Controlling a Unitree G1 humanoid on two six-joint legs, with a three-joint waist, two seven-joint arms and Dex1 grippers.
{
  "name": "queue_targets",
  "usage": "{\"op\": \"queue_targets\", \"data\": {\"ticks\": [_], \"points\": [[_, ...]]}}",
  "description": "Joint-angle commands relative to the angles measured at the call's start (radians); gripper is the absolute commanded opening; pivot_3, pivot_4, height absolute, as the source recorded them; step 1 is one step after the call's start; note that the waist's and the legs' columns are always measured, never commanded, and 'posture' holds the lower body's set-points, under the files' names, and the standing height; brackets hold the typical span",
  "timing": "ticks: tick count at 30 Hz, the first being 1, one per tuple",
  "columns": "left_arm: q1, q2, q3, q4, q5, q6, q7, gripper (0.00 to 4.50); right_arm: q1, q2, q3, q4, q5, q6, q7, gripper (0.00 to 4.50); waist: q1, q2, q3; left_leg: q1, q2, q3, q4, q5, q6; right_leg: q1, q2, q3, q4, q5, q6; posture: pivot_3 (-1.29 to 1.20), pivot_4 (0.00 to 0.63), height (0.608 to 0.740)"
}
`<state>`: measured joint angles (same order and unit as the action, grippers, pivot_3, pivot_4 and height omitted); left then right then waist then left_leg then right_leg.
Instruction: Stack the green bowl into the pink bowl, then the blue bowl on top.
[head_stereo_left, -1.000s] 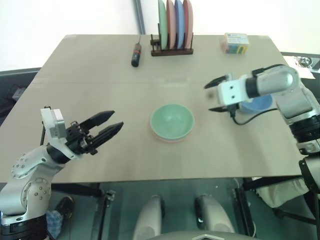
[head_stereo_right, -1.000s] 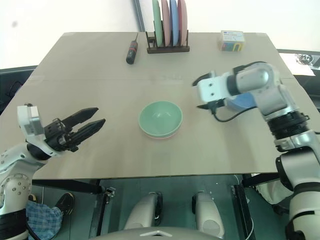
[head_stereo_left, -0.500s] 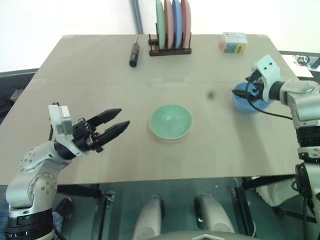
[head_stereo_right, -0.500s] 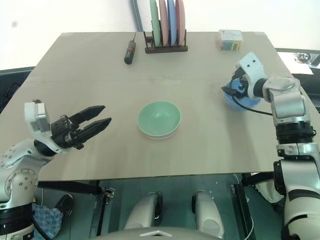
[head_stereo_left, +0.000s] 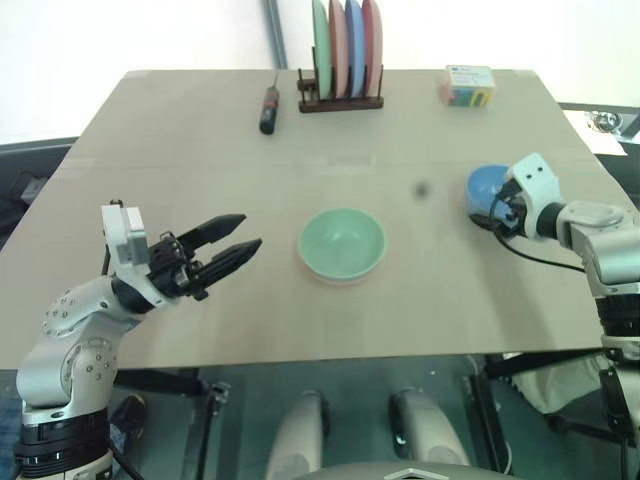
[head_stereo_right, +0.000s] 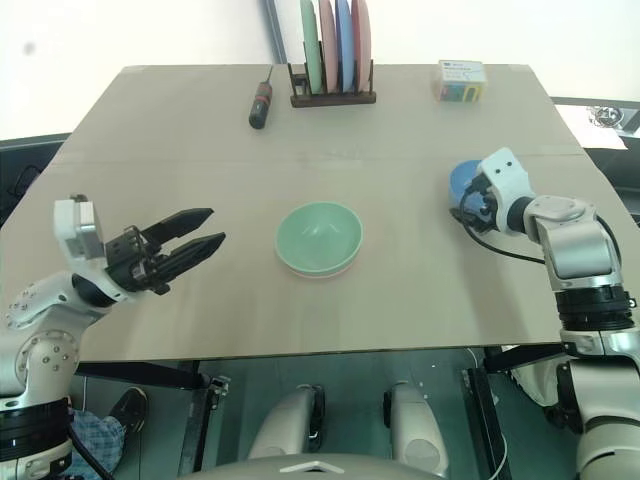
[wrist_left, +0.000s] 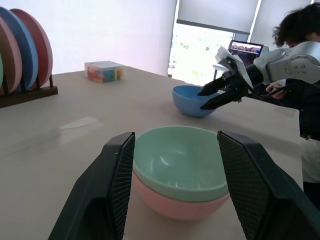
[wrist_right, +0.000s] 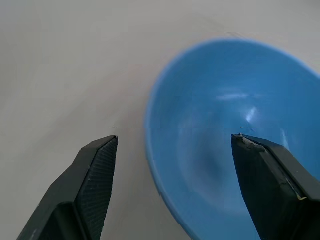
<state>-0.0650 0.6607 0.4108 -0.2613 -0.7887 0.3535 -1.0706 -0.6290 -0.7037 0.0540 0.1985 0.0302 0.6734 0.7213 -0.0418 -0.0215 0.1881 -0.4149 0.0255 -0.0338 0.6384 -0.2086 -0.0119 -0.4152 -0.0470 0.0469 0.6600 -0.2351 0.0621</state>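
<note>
Jaws of the right gripper (wrist_right: 170, 165) stand open around the near rim of the blue bowl (wrist_right: 235, 135), one finger outside the bowl and one over its hollow, not closed on it. That bowl sits upright on the bench (head_stereo_left: 200, 150) near its right edge, well apart from the other two. Left gripper (head_stereo_left: 232, 245) hovers above the bench's left side with its jaws open and nothing between them, pointing toward the middle. At the centre the green bowl (head_stereo_left: 343, 241) sits nested inside the pink bowl (wrist_left: 175, 205), whose rim shows beneath it. Along the far edge are a rack of upright plates (head_stereo_left: 345, 50), a screwdriver (head_stereo_left: 270, 108) and a small colourful box (head_stereo_left: 470, 86).
</note>
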Motion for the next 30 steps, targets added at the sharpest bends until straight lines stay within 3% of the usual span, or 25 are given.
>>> {"op": "queue_targets", "data": {"ticks": [1,3,10,15,19,25,30], "points": [[-0.010,0.005,0.003,-0.008,-0.009,-0.018,-0.012,2.79,-0.003,-0.029,0.026,0.052,-0.047,-0.110,-0.002,3.53,0.000,0.000,0.000,0.000,0.000,0.000,0.000,0.000,0.000,0.000,0.000,0.000,0.000,0.000,0.000,0.00,0.150,0.740],[-0.010,0.007,0.005,-0.009,-0.010,-0.017,-0.014,2.79,-0.007,-0.028,0.029,0.073,-0.051,-0.137,0.005,3.11,-0.001,0.000,0.000,0.000,0.000,0.000,0.000,0.000,0.000,0.000,0.000,0.000,0.000,0.000,0.000,0.00,0.150,0.740],[-0.002,0.005,0.017,-0.021,-0.027,-0.011,-0.014,2.79,-0.009,-0.029,0.033,0.096,-0.061,-0.182,0.022,0.11,0.001,0.000,0.000,0.000,0.000,0.000,0.000,0.000,0.000,0.000,0.000,0.000,0.000,0.000,0.000,0.00,0.150,0.740],[-0.002,0.008,0.015,-0.019,-0.024,-0.012,-0.019,2.79,-0.008,-0.036,0.036,0.070,-0.063,-0.198,0.034,0.02,0.001,-0.001,-0.001,0.000,0.000,0.000,0.000,0.000,0.000,0.000,0.000,0.000,0.000,0.000,0.000,0.00,0.150,0.740],[-0.009,0.011,0.012,-0.004,-0.015,-0.015,-0.028,2.79,0.000,-0.075,0.070,-0.058,-0.045,-0.470,0.169,0.02,0.001,-0.001,0.000,0.000,0.000,0.000,0.000,0.000,0.000,0.000,0.000,0.000,0.000,0.000,0.000,0.00,0.150,0.740],[-0.023,0.019,0.003,0.021,0.001,-0.017,-0.038,2.79,-0.050,-0.069,0.103,-0.361,0.092,-0.509,0.349,0.02,0.000,0.000,0.000,0.000,0.001,0.000,0.000,0.000,0.000,0.000,0.000,0.000,0.000,0.000,0.001,0.00,0.150,0.740],[-0.045,0.027,-0.016,0.043,0.008,-0.006,-0.044,2.79,-0.080,-0.020,0.191,-0.584,0.168,-0.405,0.421,0.02,0.005,-0.001,0.000,0.000,0.001,-0.002,0.000,0.000,0.000,0.000,0.000,-0.001,0.000,0.000,0.000,0.00,0.150,0.740]]}}
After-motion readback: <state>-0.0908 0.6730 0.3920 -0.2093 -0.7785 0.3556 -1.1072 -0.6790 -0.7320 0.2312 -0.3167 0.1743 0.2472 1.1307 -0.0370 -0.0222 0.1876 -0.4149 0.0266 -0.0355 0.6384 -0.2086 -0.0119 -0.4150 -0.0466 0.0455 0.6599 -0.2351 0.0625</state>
